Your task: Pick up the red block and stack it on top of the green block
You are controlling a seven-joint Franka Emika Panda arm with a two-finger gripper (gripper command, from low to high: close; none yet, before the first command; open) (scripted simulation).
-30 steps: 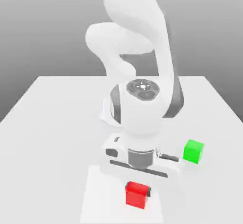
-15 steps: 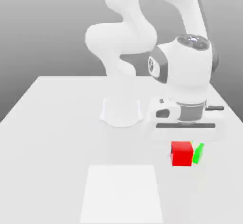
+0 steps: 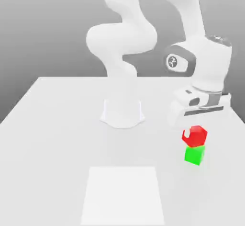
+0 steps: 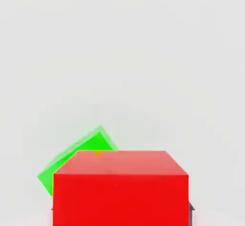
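Observation:
The red block (image 3: pixel 195 136) hangs just above the green block (image 3: pixel 194 155) at the exterior view's right, held by my gripper (image 3: pixel 196 133), which is shut on it under the white hand. The red block looks turned relative to the green one beneath it. Whether the two blocks touch I cannot tell. In the hand view the red block (image 4: pixel 119 187) sits close in front, with a corner of the green block (image 4: pixel 72 157) showing behind and beside it at an angle.
The arm's white base (image 3: pixel 122 112) stands mid-table. A pale white square patch (image 3: pixel 122 195) lies on the white table (image 3: pixel 52 139) toward the front. The table's right edge runs close to the blocks.
The gripper carried the red block from the front patch to the right and back, lifting it. It now hangs over the green block instead of beside it.

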